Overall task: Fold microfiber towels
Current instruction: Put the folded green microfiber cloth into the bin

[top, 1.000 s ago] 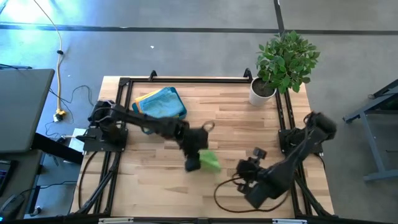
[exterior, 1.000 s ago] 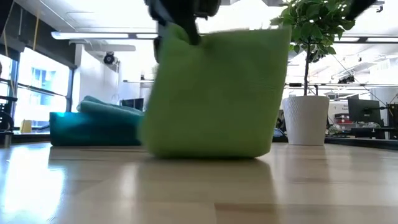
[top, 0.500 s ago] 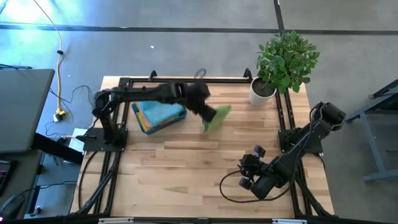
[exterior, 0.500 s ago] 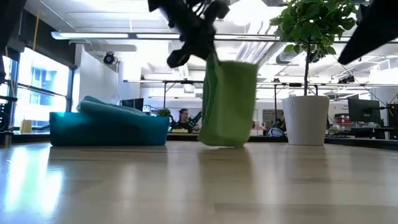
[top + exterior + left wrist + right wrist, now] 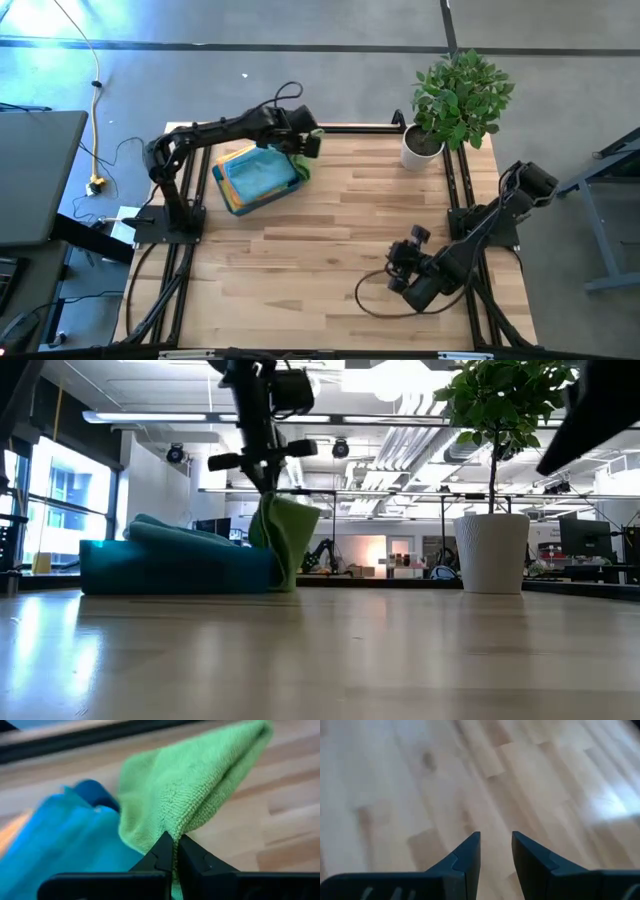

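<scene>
Hanging from L gripper (image 5: 174,851): lime towel (image 5: 200,795), no label/writing legible.

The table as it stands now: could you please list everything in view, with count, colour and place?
Lime green towel: one, folded, hanging from the left gripper beside the stack at the table's far left.
Stacked towels: light blue on top, with yellow and orange edges showing beneath; count unclear; far left of the table.
Potted plant: one, green leaves in a white pot, far right corner.
Table: one, light wood, with a black frame around it.
Left gripper: shut on the lime green towel, above the stack's edge.
Right gripper: open, empty, over bare wood near the table's near right.
</scene>
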Controlling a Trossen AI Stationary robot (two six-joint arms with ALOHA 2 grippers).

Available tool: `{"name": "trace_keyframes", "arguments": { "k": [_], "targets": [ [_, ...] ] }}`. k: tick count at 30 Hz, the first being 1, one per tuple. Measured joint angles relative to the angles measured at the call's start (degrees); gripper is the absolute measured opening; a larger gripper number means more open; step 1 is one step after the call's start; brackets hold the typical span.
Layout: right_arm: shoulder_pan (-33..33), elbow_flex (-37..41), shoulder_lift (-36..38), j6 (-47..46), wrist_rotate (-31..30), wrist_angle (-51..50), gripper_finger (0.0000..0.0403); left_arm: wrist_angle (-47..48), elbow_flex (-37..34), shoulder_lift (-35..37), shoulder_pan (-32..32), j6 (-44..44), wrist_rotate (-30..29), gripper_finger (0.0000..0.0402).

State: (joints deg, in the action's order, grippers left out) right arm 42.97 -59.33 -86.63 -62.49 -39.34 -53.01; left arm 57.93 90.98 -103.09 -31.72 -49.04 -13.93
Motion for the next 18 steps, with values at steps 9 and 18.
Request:
{"name": "trace_keyframes", "arguments": {
  "k": [9,18],
  "targets": [
    [-5.04,0.89,3.31,-3.18,-1.75,-2.37,0.0102,-14.24,0.01,7.35,0.27,-12.18,-5.82,0.0004],
    [-5.45,4.01,3.49,-3.09,-1.06,2.86,0.0102,-11.28,0.02,8.2,6.13,-36.16,-17.91,0.0005]
  ]
}}
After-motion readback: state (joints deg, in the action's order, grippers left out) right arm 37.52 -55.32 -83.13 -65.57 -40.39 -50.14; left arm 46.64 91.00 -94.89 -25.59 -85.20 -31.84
